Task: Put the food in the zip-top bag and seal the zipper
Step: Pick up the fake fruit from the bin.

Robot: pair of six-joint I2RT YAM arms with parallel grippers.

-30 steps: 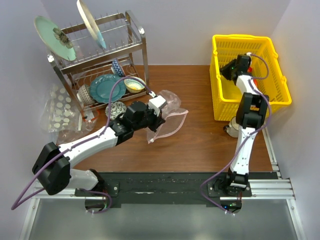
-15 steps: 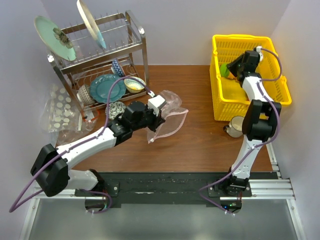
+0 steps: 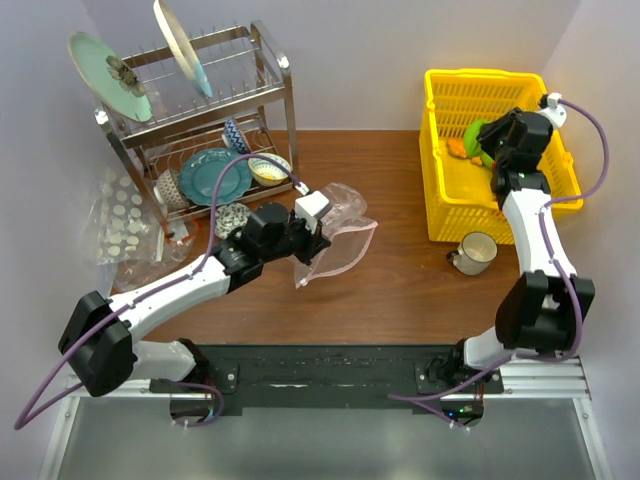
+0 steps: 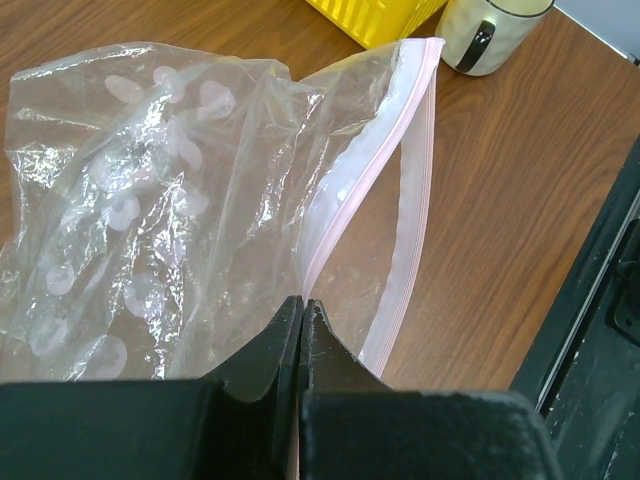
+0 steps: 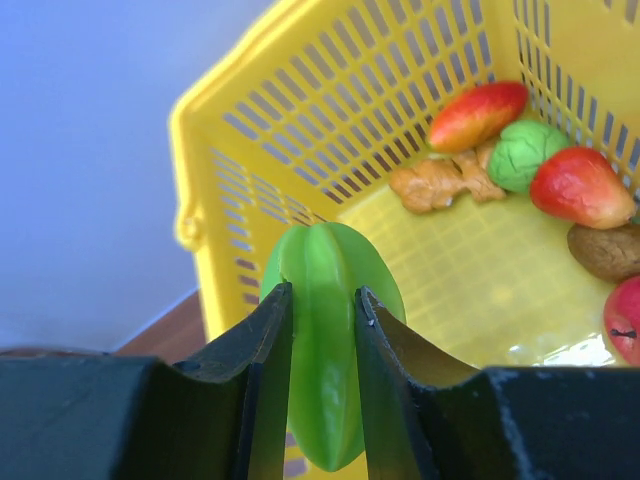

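Note:
The zip-top bag lies crumpled on the wooden table, its mouth facing right. My left gripper is shut on the bag's upper mouth edge and holds it up, so the mouth gapes. In the left wrist view the bag fills the left part of the frame, and the pink zipper runs from my left gripper. My right gripper is shut on a green ridged toy fruit above the yellow basket. Red, orange-red, tan and green food lies in the basket.
A cream mug stands in front of the yellow basket. A metal dish rack with plates and bowls stands at the back left. A second clear bag with white discs lies beside the rack.
My right gripper has risen out of the basket with the green fruit, and the arm has swung right. The left gripper still holds the bag's mouth.

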